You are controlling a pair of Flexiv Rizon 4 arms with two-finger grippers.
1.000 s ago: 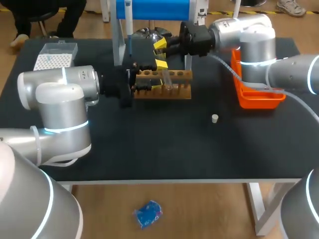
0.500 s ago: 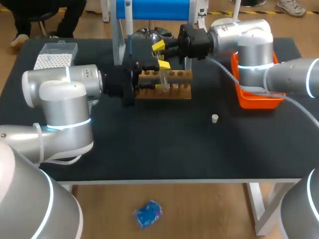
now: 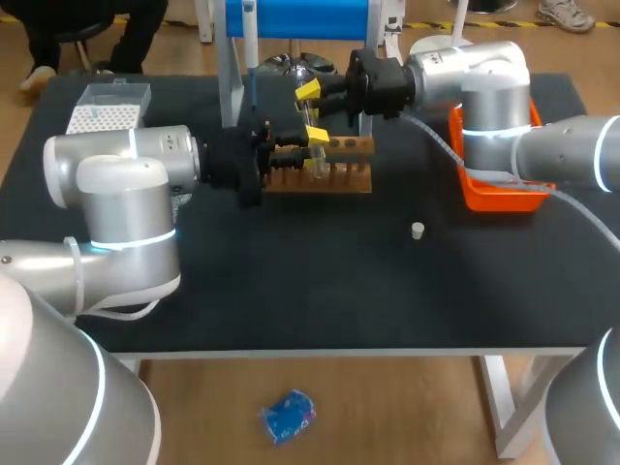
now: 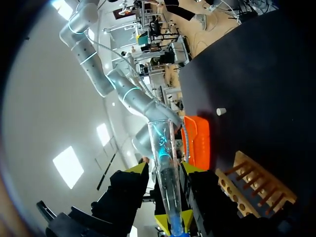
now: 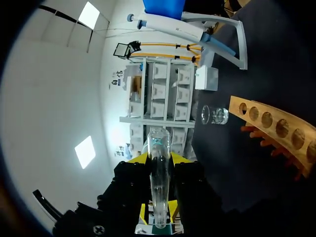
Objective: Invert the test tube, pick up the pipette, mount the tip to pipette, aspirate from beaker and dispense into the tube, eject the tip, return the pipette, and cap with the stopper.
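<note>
While pinched mid-length in the closed jaws of the right gripper (image 5: 158, 159), aloft beside the wooden rack (image 3: 344, 180), treat clear test tube (image 5: 158, 145) as probably light, slick and brittle: hold softly at mid-barrel, never the rim; unclear whether the left gripper (image 4: 164, 169) jaws also grip.

Clear test tube (image 3: 315, 160) hovers just above the wooden rack (image 3: 344, 182) (near its middle). White stopper (image 3: 418, 231) lies on the table (image 3: 291, 281) at the rack's 4 o'clock; pipette (image 3: 250, 39) hangs upright at 11 o'clock.
</note>
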